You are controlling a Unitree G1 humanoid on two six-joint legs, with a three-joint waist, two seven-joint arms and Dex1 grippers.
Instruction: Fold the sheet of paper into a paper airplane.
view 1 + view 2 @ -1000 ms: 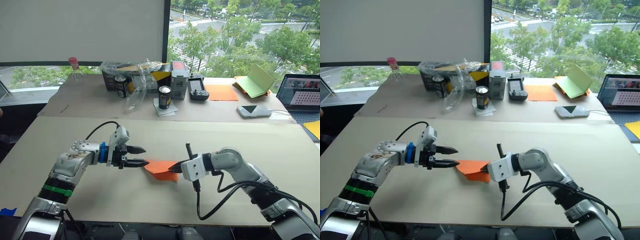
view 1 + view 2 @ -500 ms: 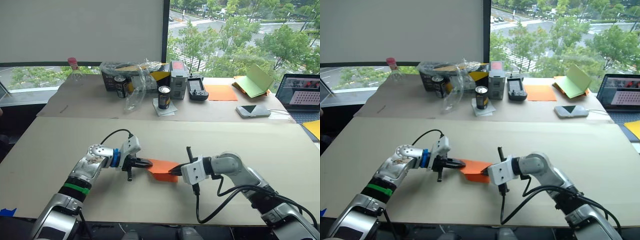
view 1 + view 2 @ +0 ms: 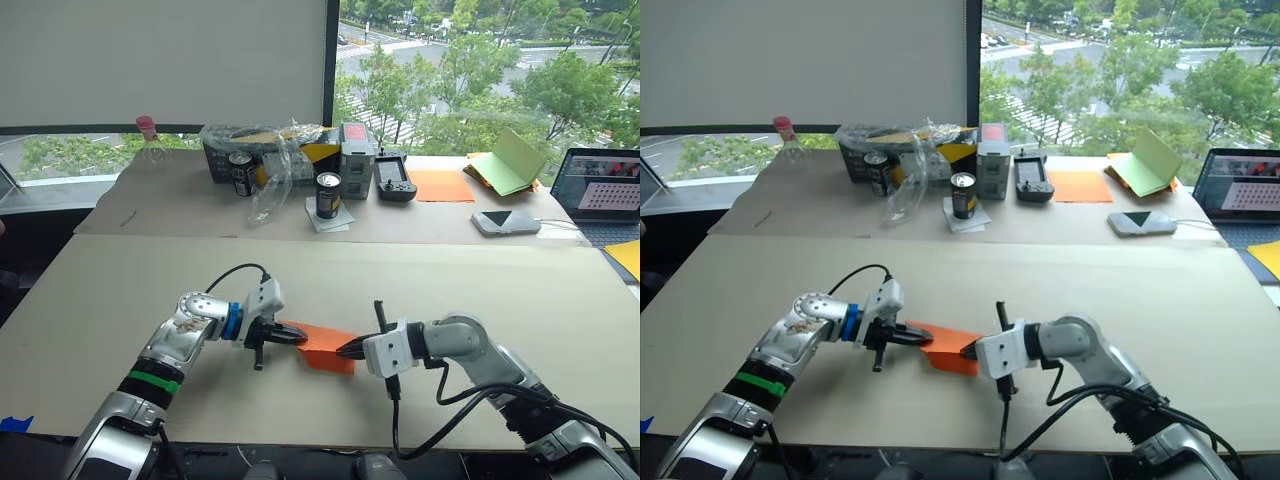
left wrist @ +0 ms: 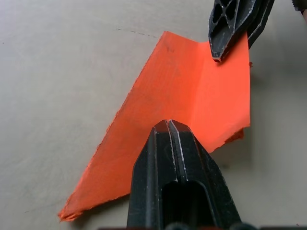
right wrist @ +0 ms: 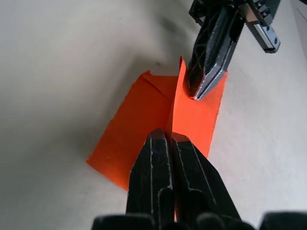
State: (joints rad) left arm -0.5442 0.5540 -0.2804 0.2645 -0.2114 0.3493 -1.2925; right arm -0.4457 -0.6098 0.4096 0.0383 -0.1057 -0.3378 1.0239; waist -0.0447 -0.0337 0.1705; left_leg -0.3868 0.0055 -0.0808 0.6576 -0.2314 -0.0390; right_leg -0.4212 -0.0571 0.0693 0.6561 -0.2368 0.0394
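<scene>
Presently, head views: found sheet of paper [image 3: 325, 344] lying part-folded near front middle of counter [image 3: 450, 275], between both arms. Left hand [image 3: 297, 337] seen with tips on paper's left end, right hand [image 3: 346, 349] with tips on its right end. Noted clutter on far counter, well apart: cans [image 3: 328, 194], plastic bag [image 3: 270, 165], green booklet [image 3: 512, 160], laptop [image 3: 607, 186]; no bearing on fold.

Left wrist view: fingers [image 4: 169, 143] seen closed together, tips pressed on near edge of paper [image 4: 182, 105] beside raised crease. Could not tell whether a layer sat pinched between them or was merely pinned under them. Opposite hand's tips [image 4: 225, 45] met far corner.

Right wrist view: fingers [image 5: 165, 158] likewise closed, tips at foot of upstanding crease ridge in paper [image 5: 144, 129]; other hand's tips [image 5: 201, 88] touched far end of same ridge.

Risks judged:
- Tearing along ragged edge if hands drew apart, paper being thin and held at both ends.
- Skewed crease if one tip slid, since only point contact held alignment.
- Sliding of whole sheet on smooth counter under uneven downward press.
- Flap springing back open on release, crease not yet flat.
</scene>
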